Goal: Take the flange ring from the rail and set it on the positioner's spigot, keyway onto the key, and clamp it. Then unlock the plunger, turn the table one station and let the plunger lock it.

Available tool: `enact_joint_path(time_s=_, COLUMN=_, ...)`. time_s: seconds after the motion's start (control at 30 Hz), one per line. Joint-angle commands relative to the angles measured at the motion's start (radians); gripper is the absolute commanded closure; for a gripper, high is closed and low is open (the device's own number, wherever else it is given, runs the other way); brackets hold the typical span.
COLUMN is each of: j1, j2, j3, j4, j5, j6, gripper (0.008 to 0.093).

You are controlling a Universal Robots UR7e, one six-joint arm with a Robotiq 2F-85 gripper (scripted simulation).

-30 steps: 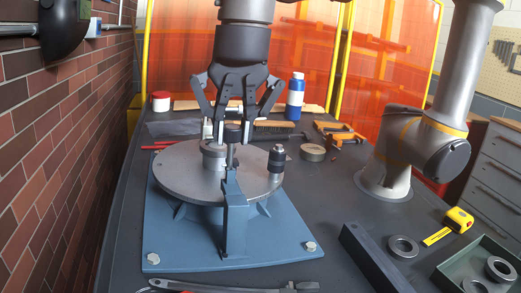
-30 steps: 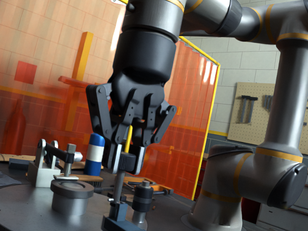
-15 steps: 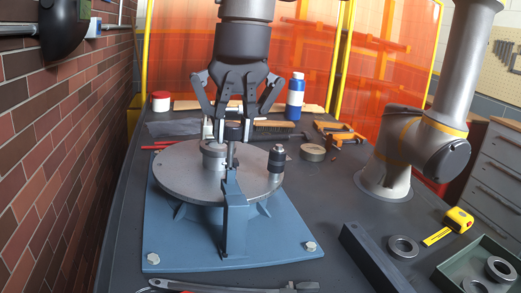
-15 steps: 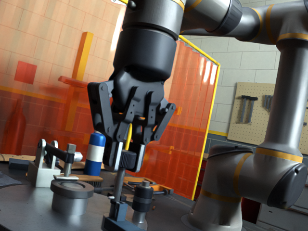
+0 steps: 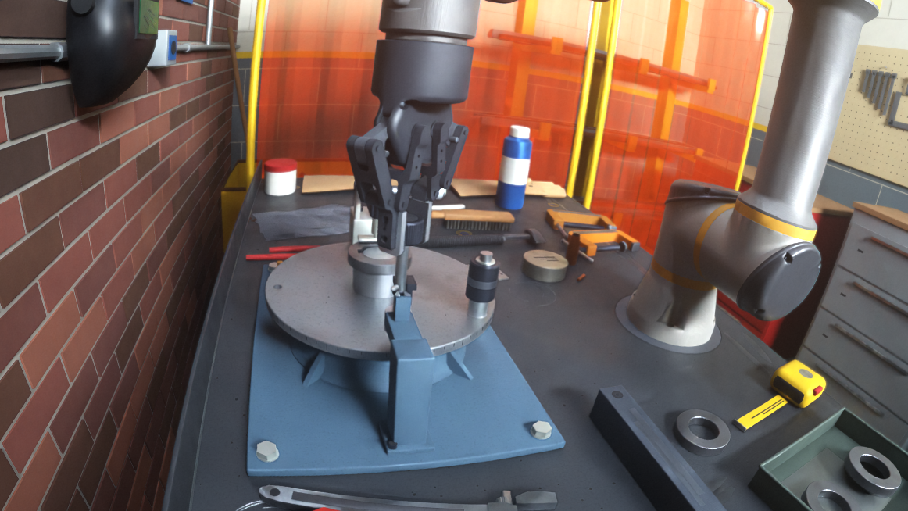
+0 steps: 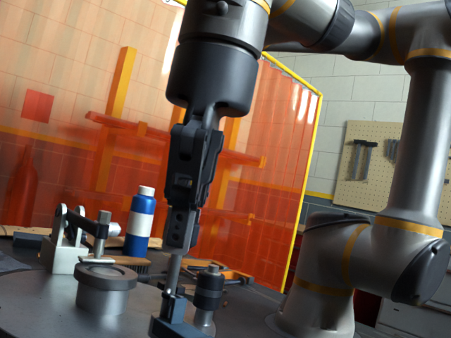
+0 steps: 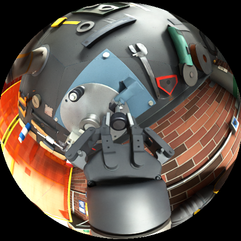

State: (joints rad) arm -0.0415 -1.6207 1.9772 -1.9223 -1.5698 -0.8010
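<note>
My gripper (image 5: 401, 230) (image 6: 181, 233) (image 7: 118, 120) hangs over the front edge of the round table (image 5: 375, 298). The black knurled plunger knob (image 7: 118, 121) (image 5: 416, 228) sits between its fingers. The plunger's thin rod (image 5: 400, 270) (image 6: 173, 271) runs down into the blue bracket (image 5: 406, 368) at the table's rim. The flange ring (image 5: 376, 257) (image 6: 105, 275) sits on the spigot at the table's centre. The toggle clamp (image 6: 71, 233) bears down on the ring. A black-collared handle post (image 5: 483, 282) (image 6: 207, 291) stands on the table to the right. My gripper is closed on the plunger knob.
Behind the table stand an orange curtain (image 5: 635, 114), a blue bottle (image 5: 513, 168) and a white jar (image 5: 280, 176). The rail (image 5: 648, 454), a loose ring (image 5: 701, 431) and a tray (image 5: 839, 470) lie at the front right. A brick wall (image 5: 95, 285) runs along the left. The arm's base (image 5: 686, 279) is at the right.
</note>
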Motion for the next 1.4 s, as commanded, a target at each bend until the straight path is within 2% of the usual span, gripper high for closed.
enact_joint_path(time_s=0.0, j1=0.001, j2=-0.006, j3=-0.003, j4=0.003, j5=-0.001, j6=-0.058, gripper=0.0934)
enact_joint_path(time_s=0.27, j1=0.001, j2=-0.006, j3=-0.003, j4=0.003, j5=-0.001, j6=-0.531, gripper=0.0934)
enact_joint_path(time_s=0.5, j1=0.001, j2=-0.006, j3=-0.003, j4=0.003, j5=-0.001, j6=-0.764, gripper=0.0934)
enact_joint_path(time_s=1.03, j1=0.001, j2=-0.006, j3=-0.003, j4=0.003, j5=-0.001, j6=-0.811, gripper=0.0934)
enact_joint_path(time_s=1.37, j1=0.001, j2=-0.006, j3=-0.003, j4=0.003, j5=-0.001, j6=-0.811, gripper=0.0734)
